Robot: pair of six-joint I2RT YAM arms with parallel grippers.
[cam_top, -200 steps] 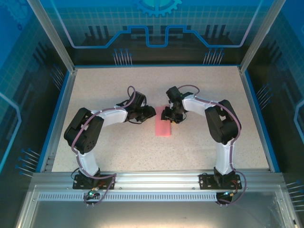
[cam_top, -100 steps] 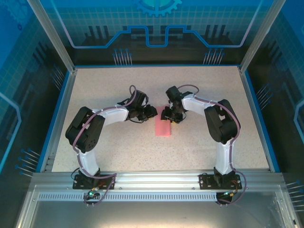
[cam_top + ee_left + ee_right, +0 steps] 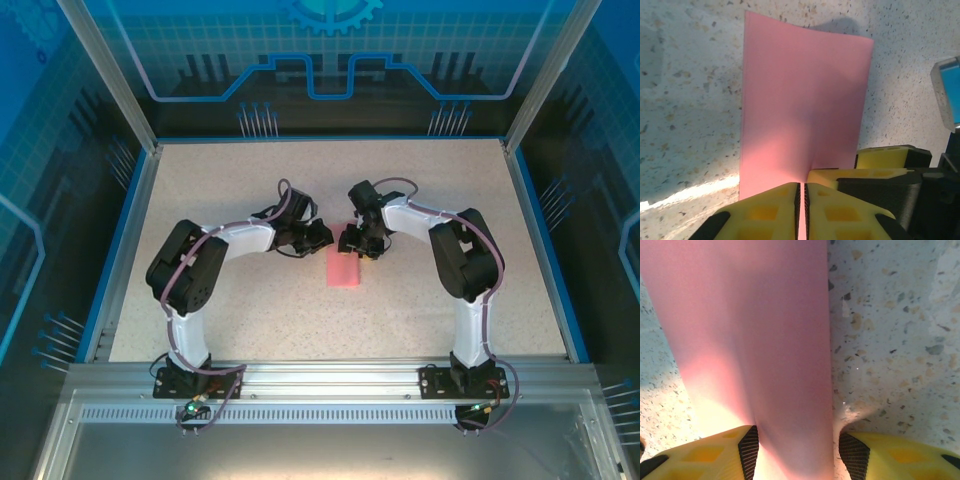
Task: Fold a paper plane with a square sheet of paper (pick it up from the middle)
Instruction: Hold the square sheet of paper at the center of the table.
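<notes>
Pink paper sheet lies mid-bench on speckled bench. From top camera it reads as narrow rectangle, long side running near to far. Both end effectors meet at its far end.

Left end effector closed, yellow fingers above paper, thin pink strip showing between them.

Right end effector spread apart, paper running between its pads. One pad touches paper, other sits just beside it.

In left wrist view, sheet edge farthest from fingers curves slightly.
</notes>
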